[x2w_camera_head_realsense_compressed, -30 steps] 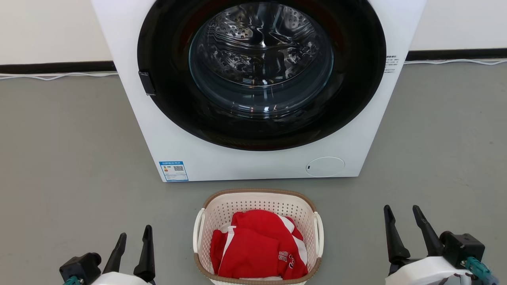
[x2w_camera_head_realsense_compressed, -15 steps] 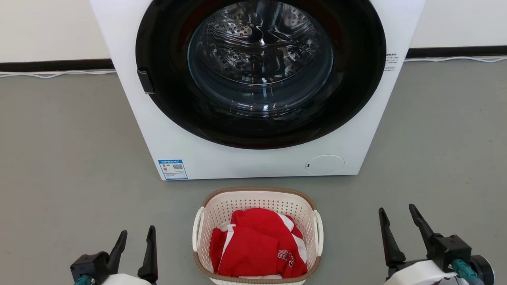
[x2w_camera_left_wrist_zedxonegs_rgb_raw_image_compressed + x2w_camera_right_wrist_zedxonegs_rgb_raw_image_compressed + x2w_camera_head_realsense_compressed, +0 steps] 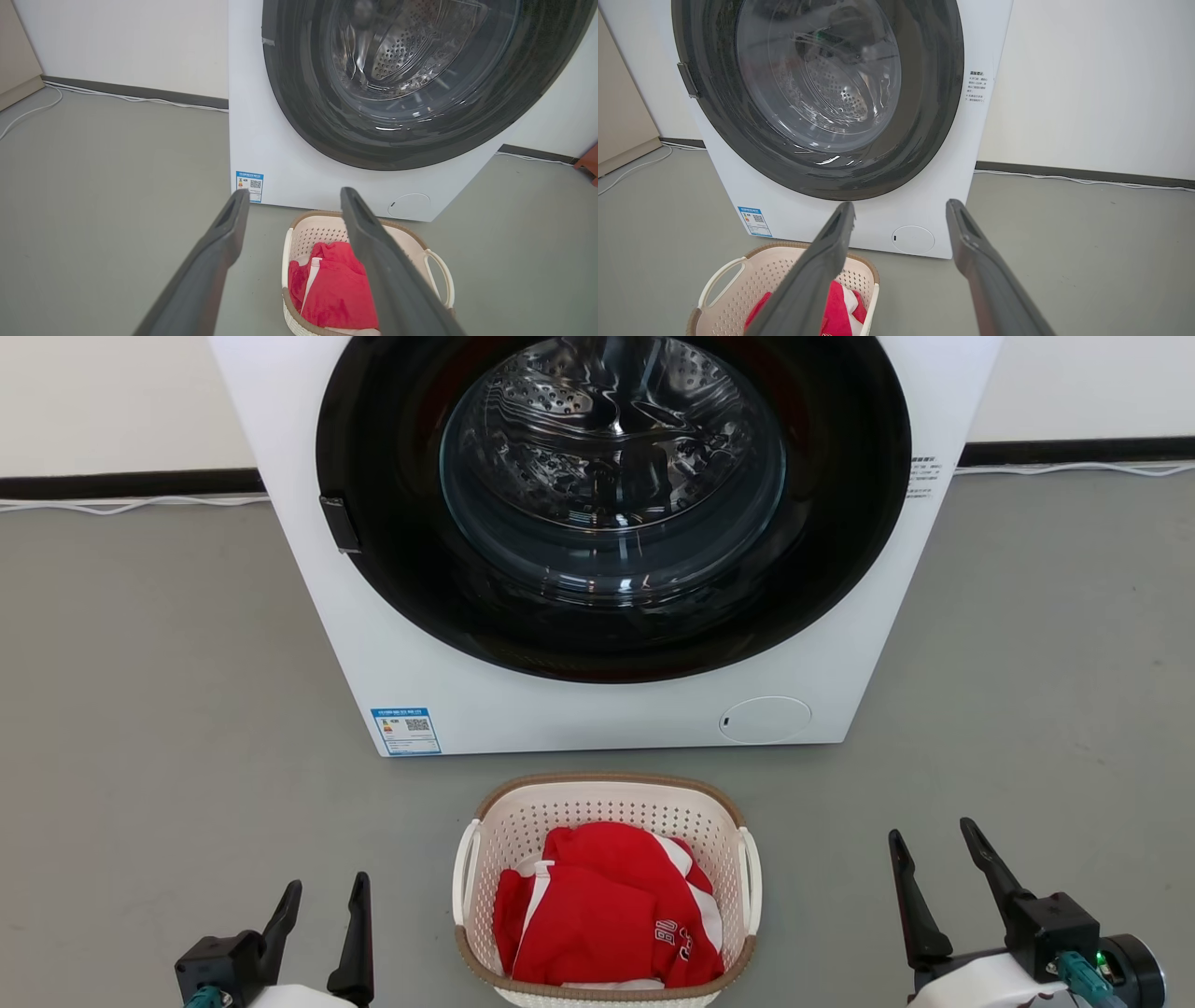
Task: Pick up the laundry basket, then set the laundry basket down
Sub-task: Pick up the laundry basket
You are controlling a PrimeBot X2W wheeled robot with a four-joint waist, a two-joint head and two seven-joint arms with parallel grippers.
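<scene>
Left gripper [image 3: 325,887]: your left pincer hangs low at the basket's left side with its two dark fingers spread wide. It holds nothing and stands apart from the basket.
Right gripper [image 3: 932,833]: this one is spread wide and empty too, and it sits farther out on the right, well apart from the basket.
Laundry basket [image 3: 609,808]: you will find it on the grey floor [image 3: 140,709] between your two grippers, upright, just in front of the washing machine [image 3: 579,714].
Handles: the left loop handle [image 3: 463,882] and the right loop handle [image 3: 752,882] are both free, and no finger touches either.
Contents: a red garment [image 3: 607,915] with white trim lies bunched inside, below the brown rim.
Beyond: the machine's round door [image 3: 611,513] is shut, and a white cable [image 3: 112,506] runs along the wall base.
Done so far: by my reading nothing, since the basket rests on the floor ungripped.
Left to do: the whole job is ahead of you. Bring both grippers in to the handles or rim, close, lift, then set the basket down.
Watch for: the right gripper has more ground to cover, so your approach may need evening out.
</scene>
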